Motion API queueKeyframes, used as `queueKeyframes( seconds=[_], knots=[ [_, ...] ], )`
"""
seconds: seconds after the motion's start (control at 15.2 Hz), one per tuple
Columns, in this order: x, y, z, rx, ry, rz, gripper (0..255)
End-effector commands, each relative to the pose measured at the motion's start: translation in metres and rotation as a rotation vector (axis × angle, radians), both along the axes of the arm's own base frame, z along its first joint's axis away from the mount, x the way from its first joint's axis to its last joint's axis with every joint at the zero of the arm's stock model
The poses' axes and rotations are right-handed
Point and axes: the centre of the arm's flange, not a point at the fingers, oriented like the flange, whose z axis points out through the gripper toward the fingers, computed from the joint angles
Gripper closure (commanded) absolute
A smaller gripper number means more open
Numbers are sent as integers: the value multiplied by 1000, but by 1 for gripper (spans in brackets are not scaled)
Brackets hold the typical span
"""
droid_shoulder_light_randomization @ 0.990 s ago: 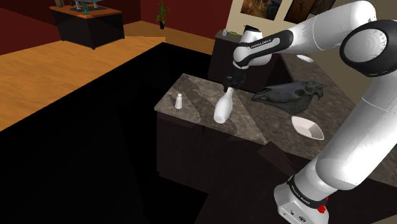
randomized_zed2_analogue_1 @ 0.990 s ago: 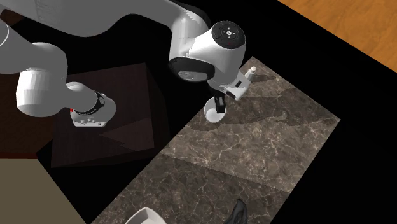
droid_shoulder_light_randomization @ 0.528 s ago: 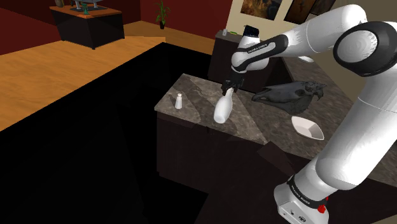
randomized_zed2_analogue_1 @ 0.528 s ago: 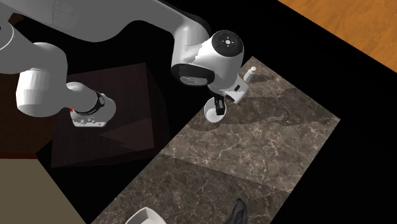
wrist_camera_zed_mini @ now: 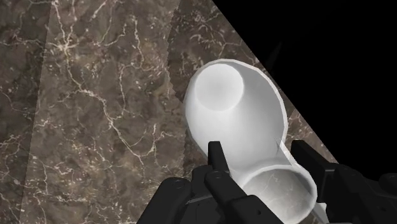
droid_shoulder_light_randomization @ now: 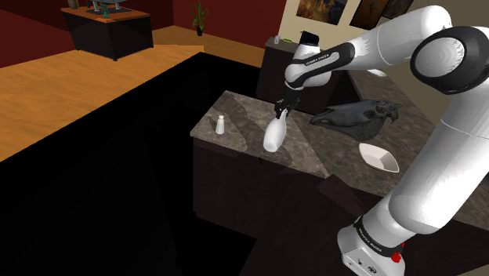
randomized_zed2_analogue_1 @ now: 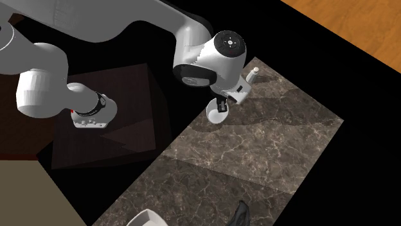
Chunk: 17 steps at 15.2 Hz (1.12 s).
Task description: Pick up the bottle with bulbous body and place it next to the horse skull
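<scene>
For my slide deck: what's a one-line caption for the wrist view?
Gripper clasping the neck of a white bottle near the edge of a dark marbled counter.

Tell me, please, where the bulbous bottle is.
In the shoulder view, the white bottle stands on the counter, between the shaker on its left and the horse skull on its right.

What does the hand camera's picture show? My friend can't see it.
Two black fingers clasp the neck of a white bottle with a round body. Under it lies a dark marble counter, its edge close by, with a black area beyond.
</scene>
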Motion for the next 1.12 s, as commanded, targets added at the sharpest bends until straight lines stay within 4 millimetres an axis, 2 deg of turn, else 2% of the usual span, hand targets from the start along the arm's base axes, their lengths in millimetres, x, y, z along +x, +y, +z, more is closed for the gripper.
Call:
queueKeyframes(
  seconds=[0.0,0.4,1.06],
  knots=[
    [0,0,0,0,0,0,255],
    [0,0,0,0,0,0,255],
    [0,0,53,0,0,0,255]
  ],
)
